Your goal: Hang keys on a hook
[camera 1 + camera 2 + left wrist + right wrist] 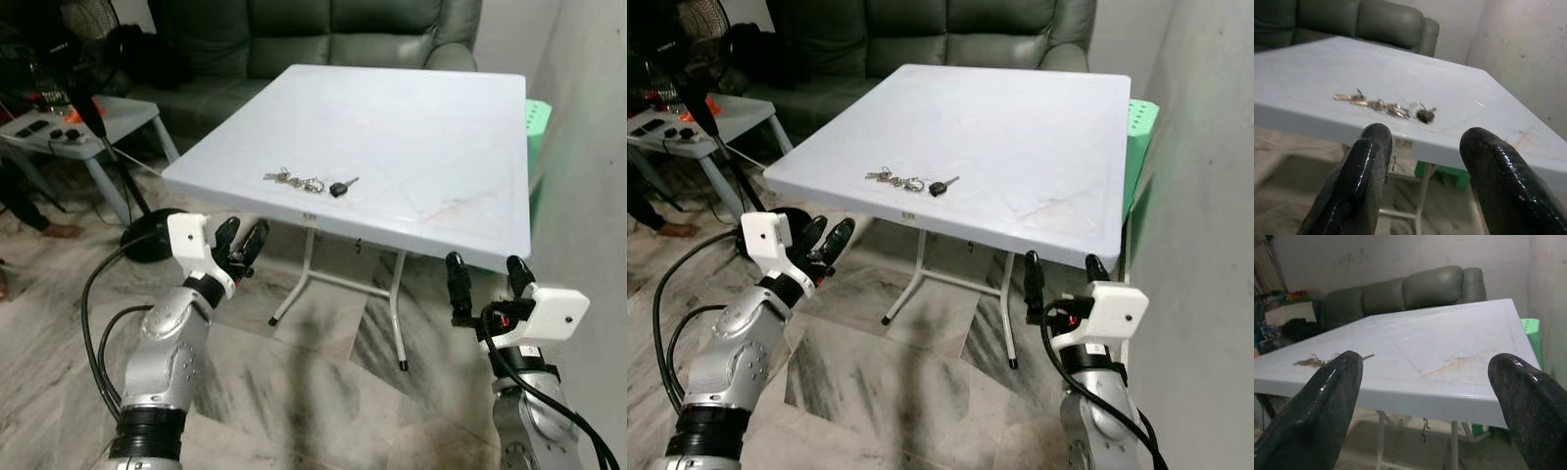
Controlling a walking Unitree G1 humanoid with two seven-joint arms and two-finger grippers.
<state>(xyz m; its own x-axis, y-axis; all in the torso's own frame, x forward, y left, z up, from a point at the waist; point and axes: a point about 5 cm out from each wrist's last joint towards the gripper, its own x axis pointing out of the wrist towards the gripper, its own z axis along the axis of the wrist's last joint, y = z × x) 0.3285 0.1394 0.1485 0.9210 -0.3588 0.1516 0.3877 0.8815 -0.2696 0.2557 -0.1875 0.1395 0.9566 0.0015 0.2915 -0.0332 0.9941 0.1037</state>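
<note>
While keys [309, 183] lie on the table [431, 147], left tool [242, 242] (fingers apart) and right tool [485, 274], spread wide, grip nothing

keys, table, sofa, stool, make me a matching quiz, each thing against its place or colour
Things:
1. keys
2. table
3. sofa
4. stool

Descriptions:
A. dark grey-green, behind the table
B. bright green, beside the table's far right edge
C. lying near the table's front edge
D. white top on folding legs

Pairs: 1-C, 2-D, 3-A, 4-B
</note>
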